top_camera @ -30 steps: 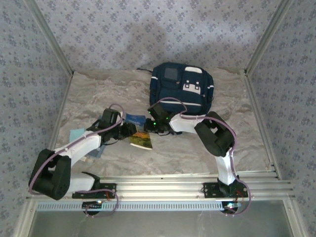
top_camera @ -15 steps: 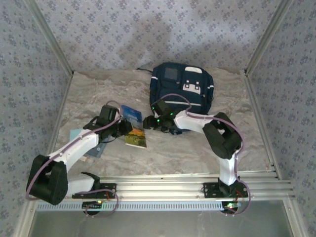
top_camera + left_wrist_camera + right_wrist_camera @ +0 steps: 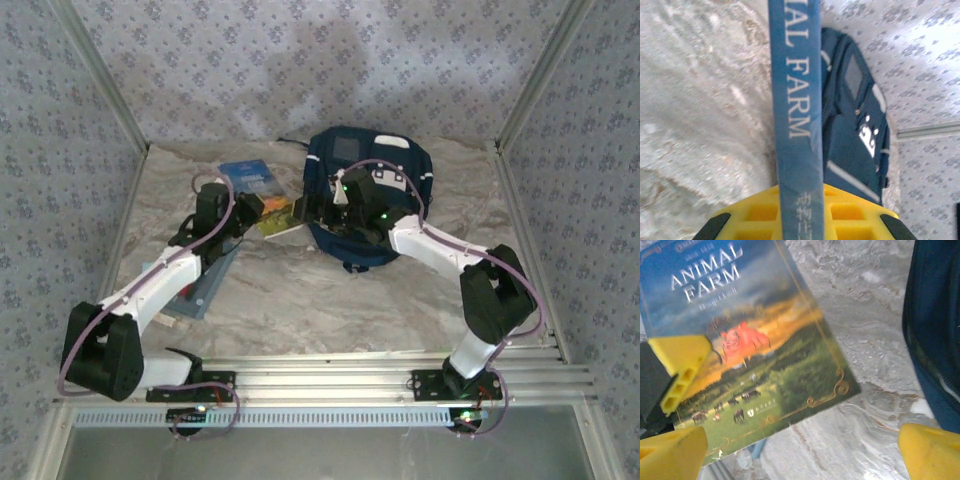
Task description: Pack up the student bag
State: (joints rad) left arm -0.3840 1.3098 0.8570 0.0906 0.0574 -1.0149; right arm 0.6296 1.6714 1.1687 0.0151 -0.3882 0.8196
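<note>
Pinching glossy flat book (image 3: 755, 355), left hand (image 3: 256, 208)

Book (image 3: 795, 100) spine: title's start beyond the top edge, small print illegible.

Left end effector (image 3: 800, 220) lifted book (image 3: 248, 180) beside student bag (image 3: 400, 175); right end effector (image 3: 800, 452) opened, shifted over it.

The student bag (image 3: 400, 185) lies at the back of the counter (image 3: 330, 300). The book (image 3: 248, 180) sits just left of it, in the left claw (image 3: 265, 212). The right claw (image 3: 325, 210) is between them.
</note>
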